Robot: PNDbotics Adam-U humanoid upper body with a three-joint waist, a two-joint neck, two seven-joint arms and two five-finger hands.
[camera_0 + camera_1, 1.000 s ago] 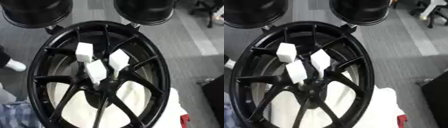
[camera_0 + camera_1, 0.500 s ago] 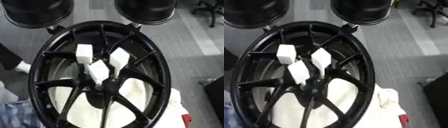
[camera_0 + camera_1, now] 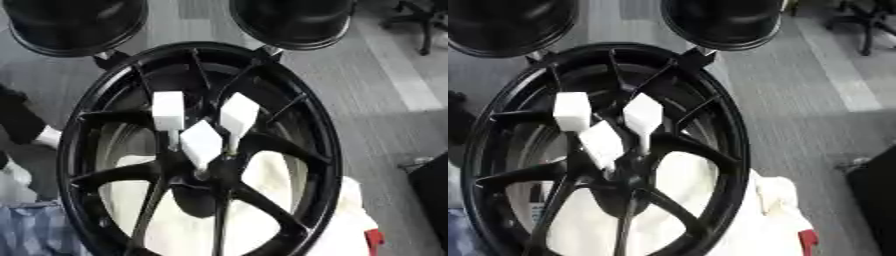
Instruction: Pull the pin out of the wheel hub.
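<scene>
Standing in black wheel hub [image 3: 289,125] | three white-headed pins [image 3: 201,142] | centre

I see grey carpeted floor [image 3: 367,95] filling upper right of frame. White cloth [image 3: 780,220] lies lower centre/right, under black wheel hub [image 3: 311,130], w/ small red item [image 3: 374,239] at its lower-right edge.

Black hub [image 3: 289,125], white pins [image 3: 201,142], white cloth [image 3: 280,175] beneath, grey floor [image 3: 385,80], red patch [image 3: 374,239].
</scene>
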